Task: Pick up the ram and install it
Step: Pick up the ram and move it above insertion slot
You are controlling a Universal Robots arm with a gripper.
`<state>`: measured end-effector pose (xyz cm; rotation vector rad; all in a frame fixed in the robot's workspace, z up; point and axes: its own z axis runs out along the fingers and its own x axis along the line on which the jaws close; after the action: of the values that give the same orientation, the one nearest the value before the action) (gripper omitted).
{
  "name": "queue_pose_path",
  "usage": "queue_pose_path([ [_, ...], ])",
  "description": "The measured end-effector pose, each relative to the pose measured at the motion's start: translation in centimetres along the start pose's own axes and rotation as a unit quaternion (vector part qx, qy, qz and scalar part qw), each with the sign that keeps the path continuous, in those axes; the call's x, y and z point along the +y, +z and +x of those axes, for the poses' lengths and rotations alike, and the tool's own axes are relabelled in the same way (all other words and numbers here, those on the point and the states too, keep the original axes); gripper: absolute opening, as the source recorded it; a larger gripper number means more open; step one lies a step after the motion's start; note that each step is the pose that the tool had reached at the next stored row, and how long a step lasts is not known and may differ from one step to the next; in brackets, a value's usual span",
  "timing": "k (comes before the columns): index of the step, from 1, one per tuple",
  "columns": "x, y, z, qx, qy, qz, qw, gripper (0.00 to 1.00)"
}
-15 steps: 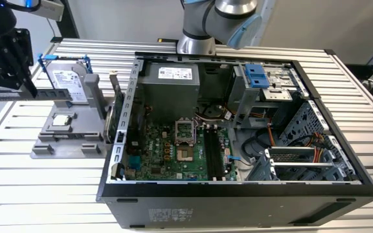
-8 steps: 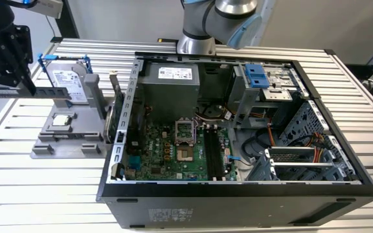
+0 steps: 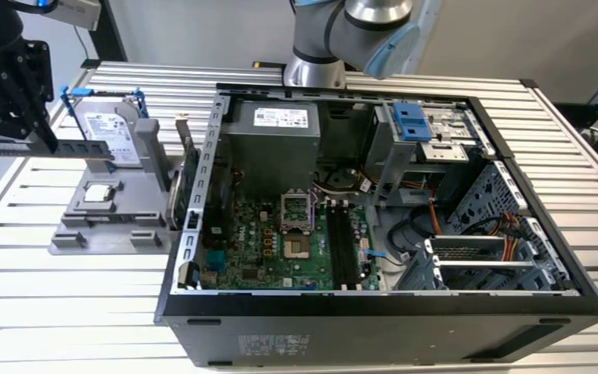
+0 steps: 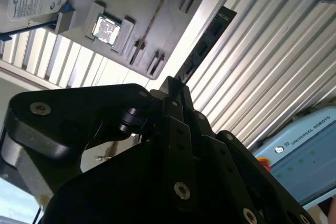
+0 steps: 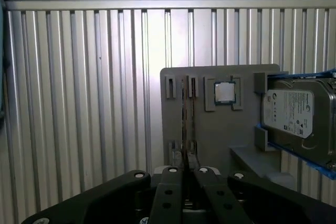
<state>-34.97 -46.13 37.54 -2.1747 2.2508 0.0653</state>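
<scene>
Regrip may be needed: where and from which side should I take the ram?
Clamp its two flat faces, coming down over the upper long edge. The ram is a thin board held on edge, so only the faces give a seat; the gripper holds it so.

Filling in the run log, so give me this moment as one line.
gripper: shut on ram | ram: in the air near grey holder | computer case: ram not yet in
</scene>
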Motion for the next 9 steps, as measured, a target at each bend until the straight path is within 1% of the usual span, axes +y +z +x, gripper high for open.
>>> queue_pose_path([
  [9, -0.05, -0.01, 0.0, 0.0, 0.0, 0.0, 1.0, 0.0],
])
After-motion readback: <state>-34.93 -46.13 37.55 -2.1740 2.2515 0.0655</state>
